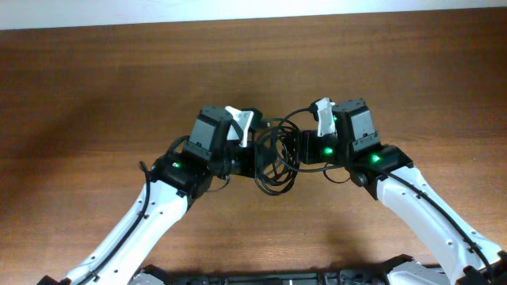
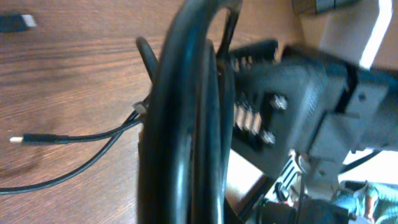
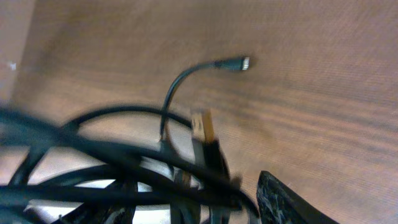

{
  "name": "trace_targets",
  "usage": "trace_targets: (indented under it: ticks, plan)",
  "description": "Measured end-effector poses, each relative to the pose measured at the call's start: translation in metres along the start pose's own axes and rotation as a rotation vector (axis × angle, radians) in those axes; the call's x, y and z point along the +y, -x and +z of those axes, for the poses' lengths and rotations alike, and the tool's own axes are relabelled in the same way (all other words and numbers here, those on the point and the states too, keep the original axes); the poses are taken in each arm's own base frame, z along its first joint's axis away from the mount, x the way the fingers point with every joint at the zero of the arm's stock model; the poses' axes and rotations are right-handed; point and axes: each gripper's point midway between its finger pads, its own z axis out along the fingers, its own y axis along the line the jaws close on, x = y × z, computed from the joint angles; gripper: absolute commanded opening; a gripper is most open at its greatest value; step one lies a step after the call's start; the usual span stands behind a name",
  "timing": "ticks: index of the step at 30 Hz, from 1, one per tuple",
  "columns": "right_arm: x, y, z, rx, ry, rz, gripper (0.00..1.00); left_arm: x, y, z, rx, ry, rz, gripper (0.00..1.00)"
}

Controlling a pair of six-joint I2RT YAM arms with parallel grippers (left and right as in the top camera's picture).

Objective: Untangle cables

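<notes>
The cables point(image 1: 273, 157) are a knotted bunch of thin black cords at the table's middle, between my two grippers. My left gripper point(image 1: 245, 158) is shut on the cables from the left. Its fingers are hidden in the left wrist view, where thick strands of the cables point(image 2: 186, 124) run up right before the lens. My right gripper point(image 1: 305, 150) meets the bunch from the right and stands open. Both fingers show in the right wrist view, with the cables point(image 3: 124, 155) crossing beside them. Loose ends show a gold plug point(image 3: 202, 127) and a small silver-tipped plug point(image 3: 239, 62).
Two more cord ends hang above the brown wooden table point(image 1: 95, 95): a white-tipped plug point(image 2: 34, 138) and a dark plug point(image 2: 15, 23). The right gripper's ribbed finger point(image 2: 249, 118) sits close behind the strands. The table's far edge meets a pale wall point(image 1: 253, 9).
</notes>
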Motion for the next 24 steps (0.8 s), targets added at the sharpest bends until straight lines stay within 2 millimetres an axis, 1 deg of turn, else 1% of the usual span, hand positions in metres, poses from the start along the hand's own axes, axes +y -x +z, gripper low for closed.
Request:
trace_targets:
  ticks: [2, 5, 8, 10, 11, 13, 15, 16, 17, 18, 19, 20, 21, 22, 23, 24]
  plan:
    - [-0.009, 0.005, 0.0, -0.031, -0.059, -0.007, 0.59, -0.004, -0.004, 0.002, 0.01, -0.004, 0.022, 0.08]
    - [-0.03, 0.009, 0.002, -0.058, -0.18, -0.009, 0.59, -0.012, -0.01, 0.005, 0.031, -0.023, 0.07, 0.11]
    - [-0.051, 0.006, 0.009, -0.052, -0.274, 0.009, 0.59, -0.015, -0.025, 0.006, 0.09, -0.041, 0.095, 0.14]
    - [-0.063, 0.002, 0.015, -0.039, -0.321, 0.029, 0.59, -0.016, -0.033, 0.006, 0.123, -0.052, 0.101, 0.2]
    - [-0.069, -0.001, 0.018, -0.028, -0.344, 0.042, 0.59, -0.016, -0.036, 0.005, 0.135, -0.056, 0.107, 0.24]
    - [-0.082, -0.009, 0.023, -0.003, -0.393, 0.067, 0.59, -0.018, -0.04, 0.005, 0.154, -0.068, 0.107, 0.29]
    - [-0.097, -0.018, 0.023, 0.029, -0.45, 0.096, 0.59, -0.016, -0.043, 0.005, 0.165, -0.062, 0.11, 0.28]
    - [-0.1, -0.02, 0.022, 0.038, -0.463, 0.103, 0.59, -0.015, -0.044, 0.004, 0.169, -0.055, 0.109, 0.24]
    - [-0.103, -0.022, 0.021, 0.044, -0.474, 0.109, 0.59, -0.012, -0.045, 0.004, 0.173, -0.04, 0.102, 0.23]
    - [-0.107, -0.022, 0.019, 0.046, -0.486, 0.119, 0.59, -0.005, -0.047, 0.003, 0.18, -0.012, 0.089, 0.21]
    - [-0.112, -0.023, 0.016, 0.05, -0.497, 0.134, 0.59, 0.002, -0.047, 0.002, 0.179, 0.021, 0.078, 0.22]
    - [-0.119, -0.023, 0.013, 0.052, -0.51, 0.153, 0.59, 0.009, -0.045, 0.001, 0.172, 0.048, 0.068, 0.28]
    - [-0.126, -0.023, 0.009, 0.052, -0.52, 0.174, 0.59, 0.017, -0.042, -0.001, 0.159, 0.078, 0.056, 0.37]
    - [-0.13, -0.022, 0.007, 0.053, -0.518, 0.193, 0.59, 0.023, -0.038, -0.003, 0.146, 0.1, 0.047, 0.44]
    - [-0.132, -0.023, 0.005, 0.061, -0.5, 0.219, 0.59, 0.029, -0.033, -0.005, 0.127, 0.117, 0.03, 0.48]
    - [-0.133, -0.023, 0.005, 0.068, -0.476, 0.235, 0.59, 0.033, -0.029, -0.007, 0.11, 0.128, 0.02, 0.49]
